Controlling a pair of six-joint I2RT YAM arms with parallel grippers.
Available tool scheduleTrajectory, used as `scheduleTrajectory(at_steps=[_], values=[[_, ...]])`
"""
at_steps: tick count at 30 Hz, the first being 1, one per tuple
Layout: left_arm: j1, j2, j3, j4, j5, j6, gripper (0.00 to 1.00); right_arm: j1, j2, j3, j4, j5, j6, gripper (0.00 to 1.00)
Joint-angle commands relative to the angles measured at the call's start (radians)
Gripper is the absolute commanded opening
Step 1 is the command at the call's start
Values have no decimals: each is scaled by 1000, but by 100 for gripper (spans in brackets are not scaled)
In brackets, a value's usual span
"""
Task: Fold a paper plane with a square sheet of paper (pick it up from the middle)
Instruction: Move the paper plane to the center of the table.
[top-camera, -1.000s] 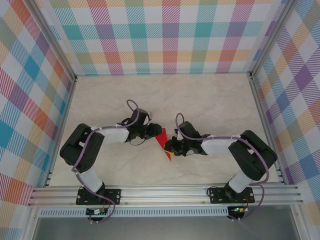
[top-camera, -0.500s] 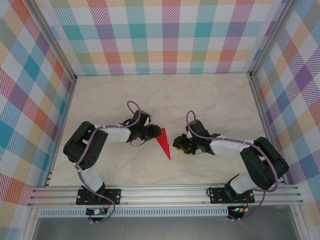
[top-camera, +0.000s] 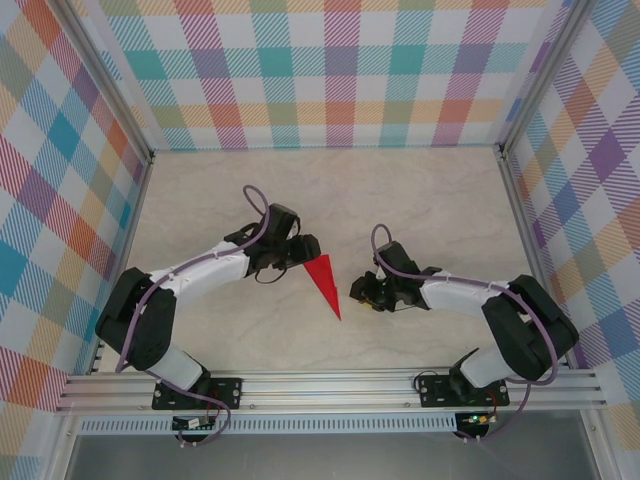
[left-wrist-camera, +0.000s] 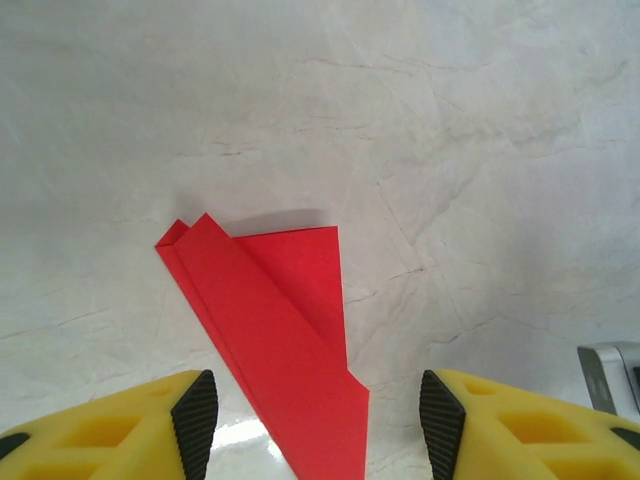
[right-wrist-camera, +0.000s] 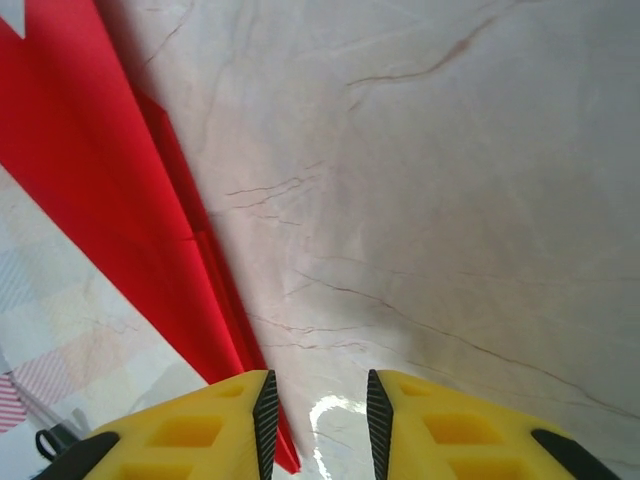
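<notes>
The square sheet of paper is folded into a slim red paper plane (top-camera: 324, 281) that lies flat on the marble table between the two arms, its tip pointing toward the near edge. My left gripper (top-camera: 306, 247) hovers at its wide end, open. In the left wrist view the plane (left-wrist-camera: 290, 330) runs between the spread fingertips (left-wrist-camera: 195, 420) without touching them, and the left gripper (left-wrist-camera: 317, 425) holds nothing. My right gripper (top-camera: 359, 290) sits just right of the plane's tip. In the right wrist view it (right-wrist-camera: 321, 415) is open a narrow gap over bare table, with the plane (right-wrist-camera: 90, 180) to the left of its fingers.
Checked walls (top-camera: 340, 70) close the table in at the back and both sides. An aluminium rail (top-camera: 330, 385) carrying the arm bases runs along the near edge. Bare marble table (top-camera: 420, 200) stretches behind the grippers.
The left gripper has opened and drawn back up-left off the paper. The right gripper let go, opened a little and backed to the right. The plane now lies free on the table.
</notes>
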Motion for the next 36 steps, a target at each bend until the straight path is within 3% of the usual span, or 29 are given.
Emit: scheduleTrajectory(at_steps=[1,10,18,29,36], values=[[-78,22,74,-306,-188,3,60,-3,-47,14,-56,48,-30,33],[-233,268,323,-433,-279,-42,62,-2,-92,2,-68,64,-42,39],[-243,414,461,-546,-334,-51,62,-3,-120,-27,-72,75,-40,43],[-241,295,340,-493,-349,-56,24,3,-31,12,0,-20,-70,44],[-234,217,250,-443,-349,-61,16,33,29,75,25,-57,-98,46]])
